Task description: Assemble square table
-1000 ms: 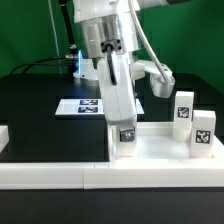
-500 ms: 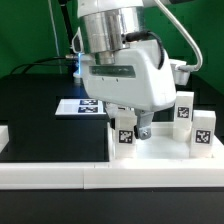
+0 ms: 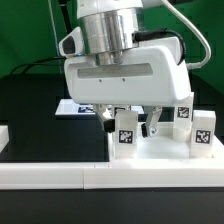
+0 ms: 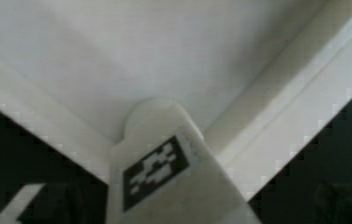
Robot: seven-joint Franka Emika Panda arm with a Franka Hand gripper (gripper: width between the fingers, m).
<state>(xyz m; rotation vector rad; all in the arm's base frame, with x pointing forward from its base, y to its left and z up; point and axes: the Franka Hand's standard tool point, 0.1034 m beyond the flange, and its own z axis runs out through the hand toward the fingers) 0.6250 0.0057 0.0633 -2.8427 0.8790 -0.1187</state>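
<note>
The square table's white slab [image 3: 160, 152] lies on the black table, and its raised rim [image 4: 288, 90] fills much of the wrist view. One short white tagged leg [image 3: 126, 136] stands upright at the slab's corner nearest the exterior view's left. In the wrist view that leg [image 4: 169, 165] rises between the jaws. My gripper [image 3: 128, 124] hangs straight down over this leg, open, with a finger [image 3: 150, 126] on each side and a gap between each finger and the leg. Two more tagged legs [image 3: 183, 109] [image 3: 203, 133] stand at the exterior view's right.
A long low white border wall [image 3: 55, 173] runs along the front edge. The marker board [image 3: 72, 106] lies flat behind the hand, partly hidden. The wide white hand covers the middle of the exterior view.
The hand has turned about its vertical axis, so its broad side now faces the exterior camera. The jaws have opened and let go of the upright leg, which stays standing.
</note>
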